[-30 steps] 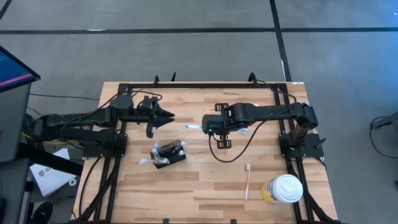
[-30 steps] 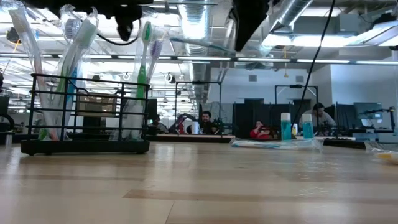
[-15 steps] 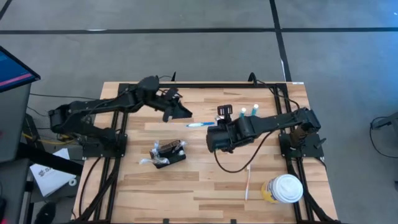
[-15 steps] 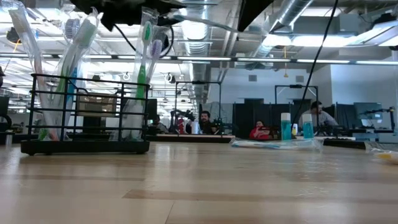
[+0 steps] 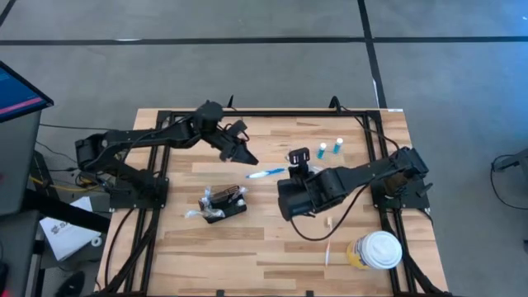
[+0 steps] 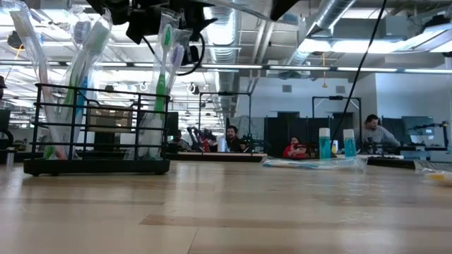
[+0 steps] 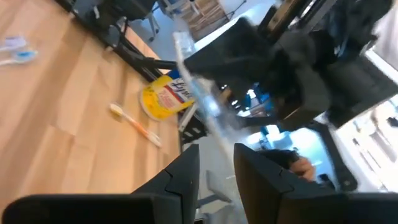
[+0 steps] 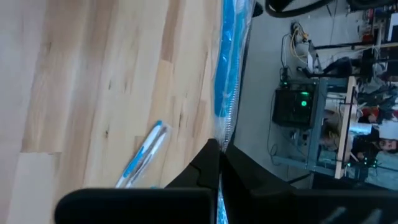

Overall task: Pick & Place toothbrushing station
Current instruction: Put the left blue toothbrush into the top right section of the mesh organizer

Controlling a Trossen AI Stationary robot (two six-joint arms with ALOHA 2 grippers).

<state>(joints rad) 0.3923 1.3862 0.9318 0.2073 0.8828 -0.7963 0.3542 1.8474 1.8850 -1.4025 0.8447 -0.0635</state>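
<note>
**Holding a wrapped toothbrush in the raised right gripper**

Hanging above the middle of the wooden table (image 5: 272, 239), a blue toothbrush in clear wrapping (image 5: 266, 173) reaches from the right gripper toward the left one. The right gripper (image 8: 219, 163) is pinched shut on one end of it. The left gripper (image 7: 216, 163) has its fingers narrowly parted near the other end of the wrapper. The black holder (image 5: 223, 204), full of upright toothbrushes, stands on the table in front of the left gripper. A loose toothbrush (image 5: 328, 244) lies near a white-lidded yellow tub (image 5: 375, 251) at the front right. Two small white-capped blue bottles (image 5: 329, 148) stand toward the back.
</note>
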